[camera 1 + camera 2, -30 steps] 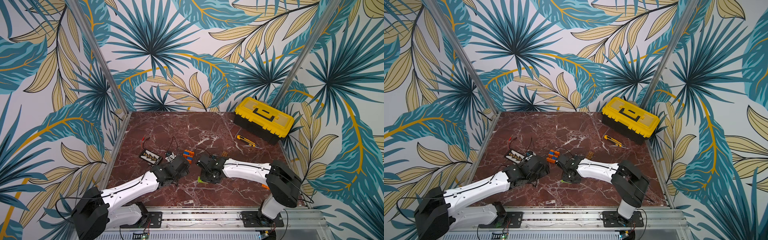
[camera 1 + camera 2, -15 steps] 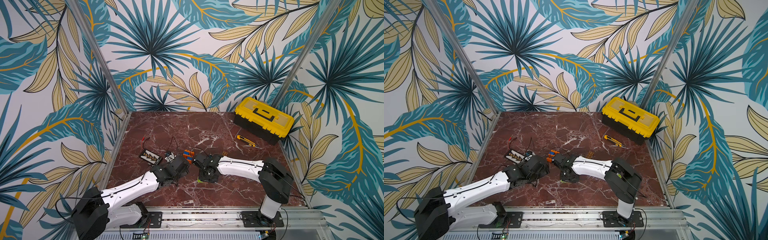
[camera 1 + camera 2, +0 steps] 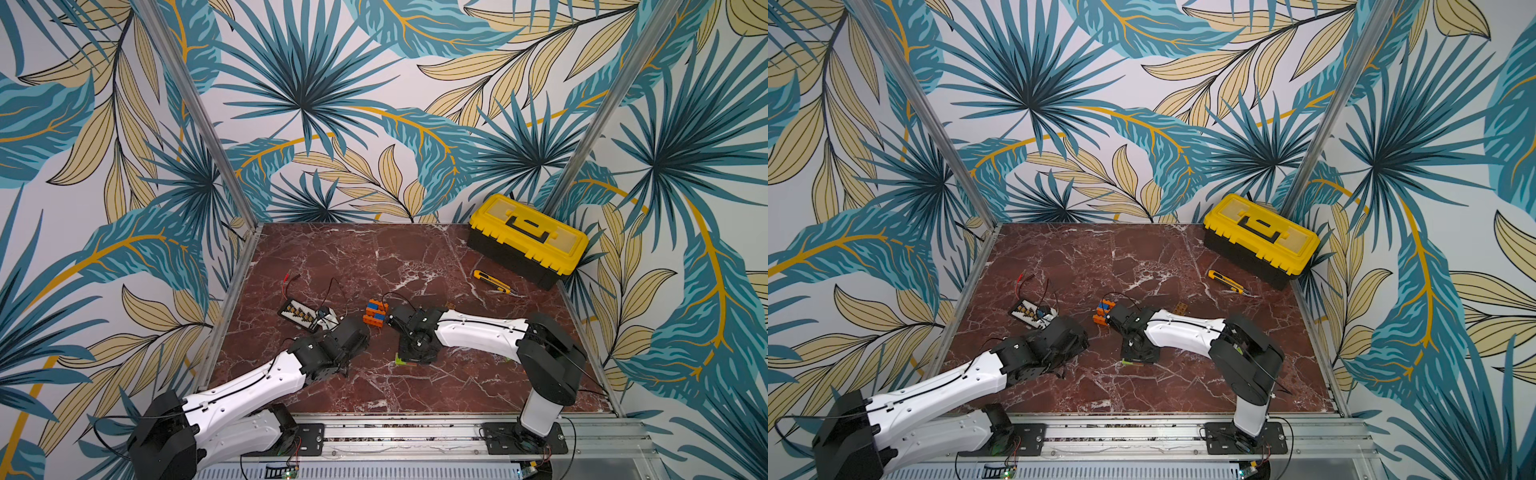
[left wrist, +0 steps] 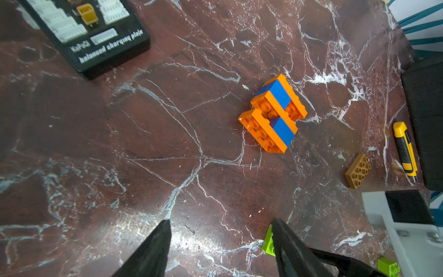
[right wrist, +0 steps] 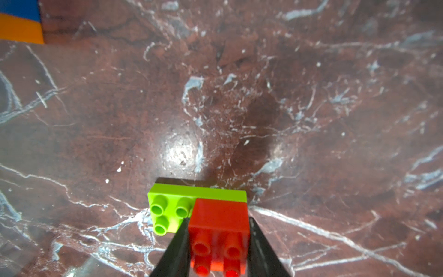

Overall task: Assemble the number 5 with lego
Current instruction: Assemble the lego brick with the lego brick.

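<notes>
Your right end effector (image 5: 218,220) pinches the red brick (image 5: 220,213), fingers against both its sides. That brick sits on one end of a green brick (image 5: 167,203), which lies on the surface (image 5: 311,96). Your left end effector (image 4: 220,220) stands spread and empty. The orange-blue stack (image 4: 272,112) lies nearby, untouched.

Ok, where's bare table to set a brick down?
Bare: the far strip between the charging board and the toolbox; the near strip between left arm and right arm. Crowded: mid-table around the orange-and-blue block, green bricks, left fingers and right fingers.
</notes>
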